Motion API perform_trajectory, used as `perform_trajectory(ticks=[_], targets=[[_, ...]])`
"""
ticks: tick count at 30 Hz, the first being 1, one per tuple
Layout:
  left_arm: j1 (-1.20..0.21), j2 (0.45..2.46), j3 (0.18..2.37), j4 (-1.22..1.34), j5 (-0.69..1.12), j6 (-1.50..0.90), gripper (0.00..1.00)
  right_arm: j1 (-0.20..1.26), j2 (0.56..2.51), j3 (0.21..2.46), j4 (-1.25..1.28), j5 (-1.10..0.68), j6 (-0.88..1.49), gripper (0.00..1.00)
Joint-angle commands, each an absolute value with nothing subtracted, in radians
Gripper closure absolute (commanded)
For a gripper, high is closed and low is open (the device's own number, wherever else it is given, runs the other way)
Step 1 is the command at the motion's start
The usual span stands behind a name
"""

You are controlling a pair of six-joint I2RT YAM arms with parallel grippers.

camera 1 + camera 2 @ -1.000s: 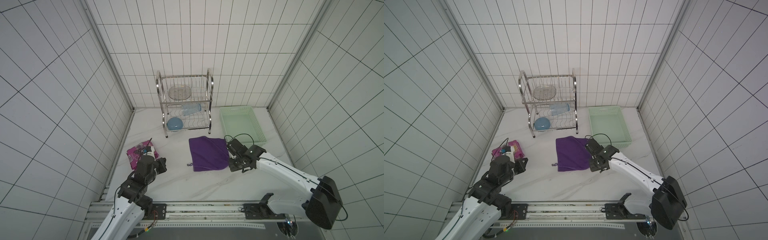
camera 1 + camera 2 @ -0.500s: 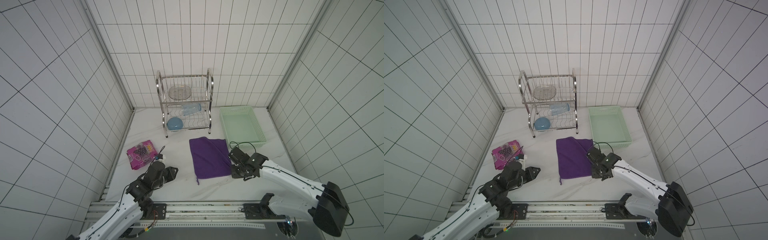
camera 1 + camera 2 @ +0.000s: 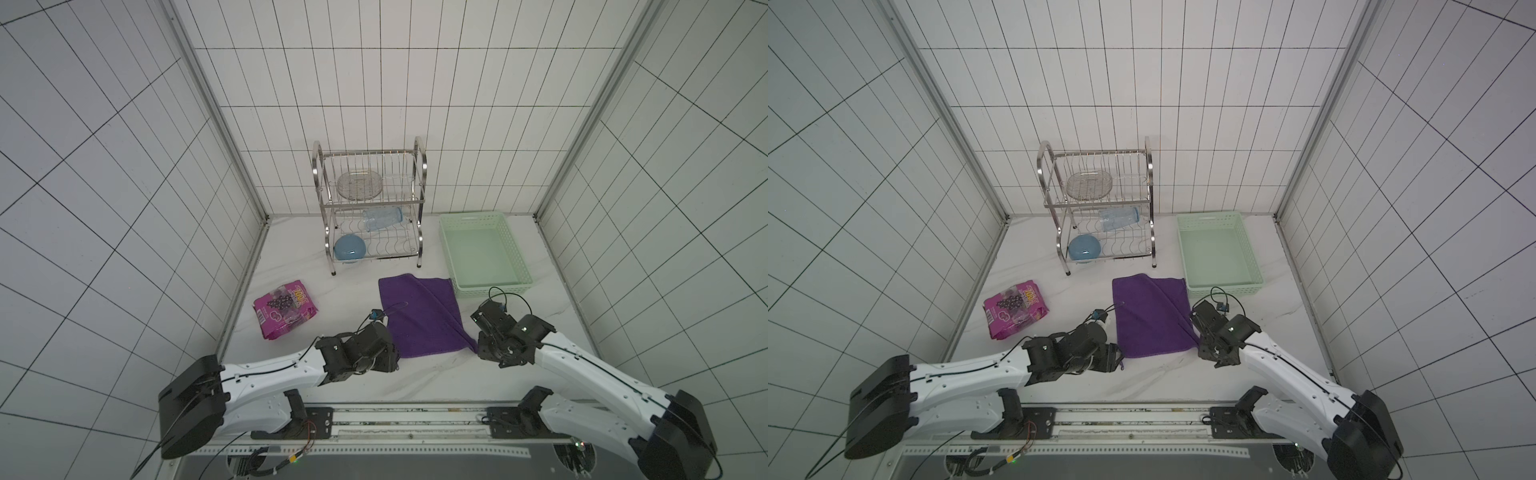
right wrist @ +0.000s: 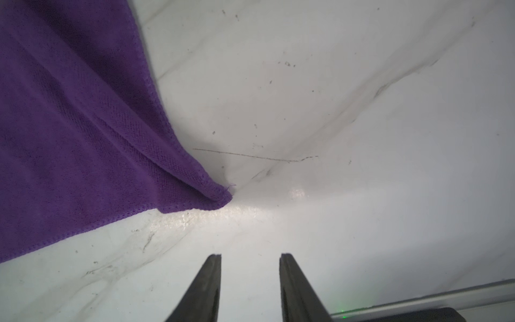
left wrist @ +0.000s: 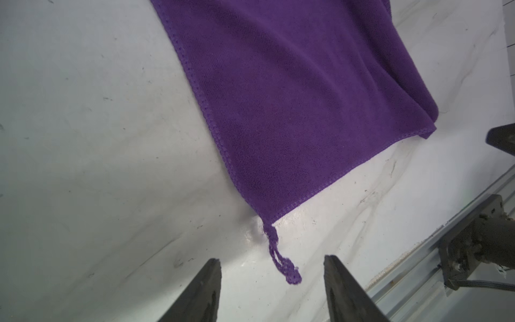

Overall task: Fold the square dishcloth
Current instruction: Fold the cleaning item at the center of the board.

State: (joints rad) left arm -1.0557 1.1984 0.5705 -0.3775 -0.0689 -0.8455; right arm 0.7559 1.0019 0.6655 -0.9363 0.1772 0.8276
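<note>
**The square dishcloth (image 3: pixel 419 316) lies flat on the bench (image 3: pixel 340 291), both claws empty**

The purple square dishcloth lies spread near the bench's front edge, just in front of the green basket (image 3: pixel 519 266). A diagonal ridge along its right side may be a doubled-over layer. Its corner loop (image 5: pixel 291 271) lies ungripped between the spread fingers of the left claw (image 5: pixel 271 259). The right claw (image 4: pixel 250 255), fingers apart and holding nothing, sits just short of the near right corner. A pink snack packet (image 3: pixel 284 309) lies well to the left.
</note>
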Motion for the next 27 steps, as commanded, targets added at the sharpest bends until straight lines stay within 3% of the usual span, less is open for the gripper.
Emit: perform_trajectory(ticks=[1,7,17,27], targets=[[-1.075,1.26,0.62,-0.376,-0.136,-0.874,0.39,0.736,0.958,0.662,-0.943,0.197,0.844,0.59],[-1.092,1.351,0.641,-0.334,-0.109,-0.903,0.44,0.732,0.911,0.663,-0.943,0.209,0.831,0.57],[-1.103,1.39,0.626,-0.378,-0.165,-0.975,0.99,0.713,0.943,0.663,-0.884,0.171,0.803,0.55],[-1.084,1.166,0.515,-0.56,-0.213,-1.055,1.0,0.696,1.027,0.647,-0.814,0.1,0.777,0.57]])
